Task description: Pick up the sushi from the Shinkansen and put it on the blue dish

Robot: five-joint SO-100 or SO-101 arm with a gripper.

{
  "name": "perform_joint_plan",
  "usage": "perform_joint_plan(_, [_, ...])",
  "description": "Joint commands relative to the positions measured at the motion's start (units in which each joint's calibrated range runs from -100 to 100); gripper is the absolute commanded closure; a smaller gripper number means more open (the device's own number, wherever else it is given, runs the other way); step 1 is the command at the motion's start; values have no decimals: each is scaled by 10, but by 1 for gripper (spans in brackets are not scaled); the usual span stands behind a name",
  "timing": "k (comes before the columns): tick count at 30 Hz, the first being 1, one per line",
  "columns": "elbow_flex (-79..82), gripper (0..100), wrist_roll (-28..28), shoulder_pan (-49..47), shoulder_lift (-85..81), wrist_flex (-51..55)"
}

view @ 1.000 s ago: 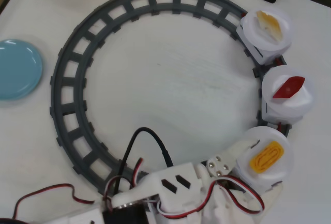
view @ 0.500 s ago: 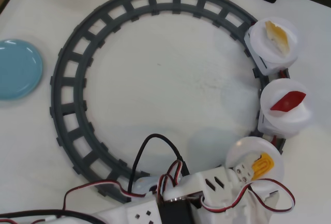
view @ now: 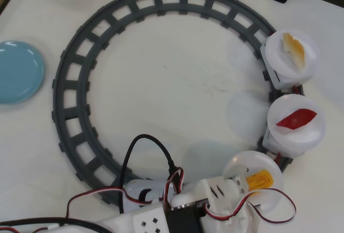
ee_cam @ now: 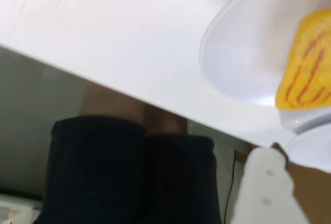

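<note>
Orange-yellow and ridged, the sushi (view: 262, 180) lies on the round white plate (view: 242, 164) of the train car nearest my arm, at the lower right of the overhead view; in the wrist view it fills the right edge. My tool (view: 248, 183) sits right at that piece, but whether it is released or already pinching I cannot tell — the arm's white body hides the fingertips from above, and the wrist view shows only one pale finger (ee_cam: 264, 193).

Two more cars follow up the grey track (view: 75, 90), one carrying a red pointed piece (view: 296, 118), the next a pale orange-and-white piece (view: 293, 49). The blue dish (view: 16, 71) waits well apart at the left edge of the counter (view: 177, 77).

My worry: the piece is small and smooth, so an off-centre pinch could squirt it off the plate, or a downward push could tip the car on its rail. The red wires could also snag on the long swing to the dish.

No brand, label or writing is readable.
</note>
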Motion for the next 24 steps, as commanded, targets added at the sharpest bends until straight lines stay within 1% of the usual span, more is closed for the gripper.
perform_joint_plan(1, [-32, 74, -4, -2, -4, 7])
perform_joint_plan(4, [-10, 74, -4, 0, -4, 26])
perform_joint_plan(17, [102, 75, -4, 6, -4, 23])
perform_joint_plan(24, [121, 75, -4, -1, -6, 25])
